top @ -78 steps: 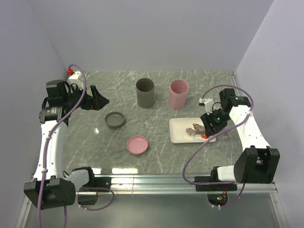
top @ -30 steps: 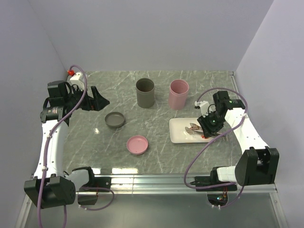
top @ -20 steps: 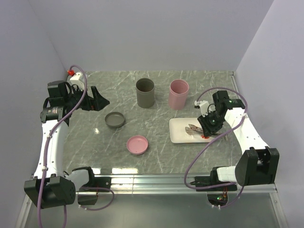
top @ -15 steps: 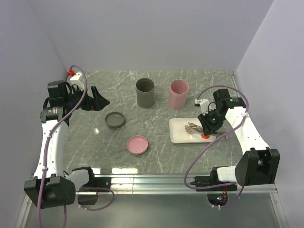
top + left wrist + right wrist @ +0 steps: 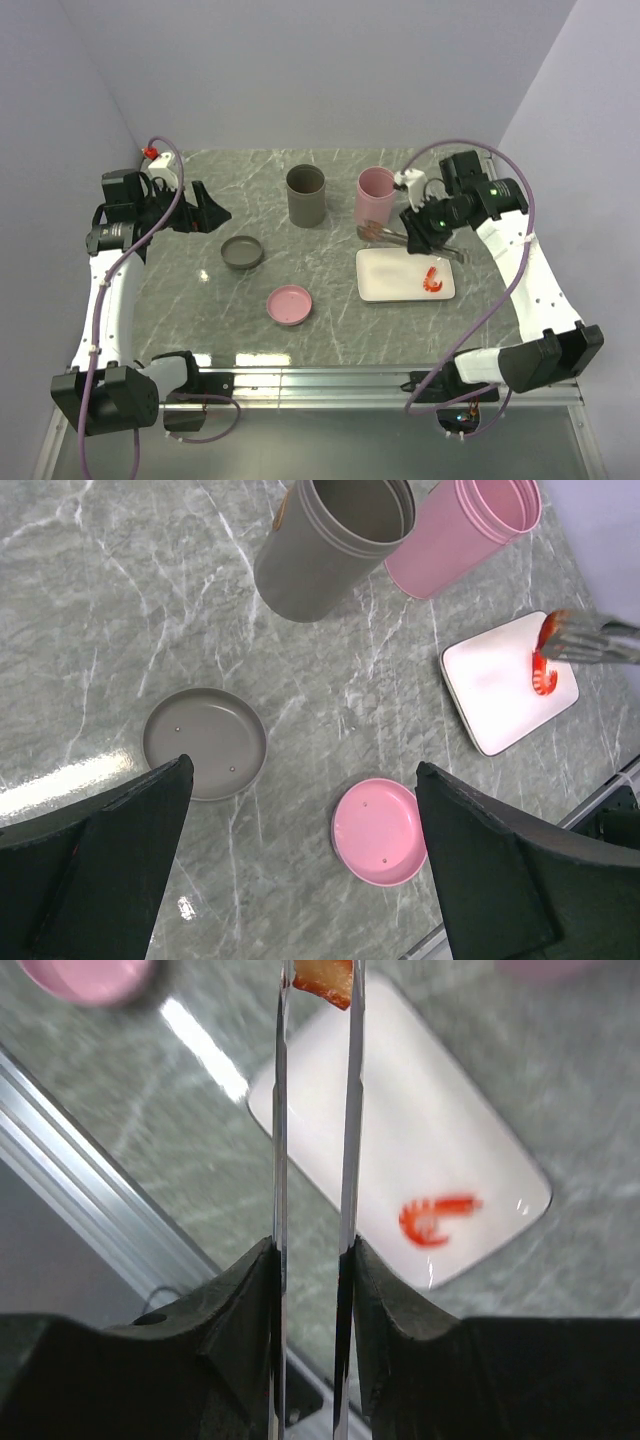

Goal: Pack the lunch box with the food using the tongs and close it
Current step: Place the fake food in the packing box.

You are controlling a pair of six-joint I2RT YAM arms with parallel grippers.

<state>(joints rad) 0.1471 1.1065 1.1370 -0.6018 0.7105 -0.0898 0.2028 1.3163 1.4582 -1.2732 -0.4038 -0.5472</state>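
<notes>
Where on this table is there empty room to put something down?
The table is bare between the pink lid and the white tray, and along its near edge. It is crowded beside the pink cup, where the right gripper holds the tongs.

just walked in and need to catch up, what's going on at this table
The right gripper is clamped on the tongs, which pinch an orange-red food piece at their tips, up in the air near the pink cup. One shrimp lies on the white tray. The left gripper hangs open at the far left, holding nothing.
</notes>
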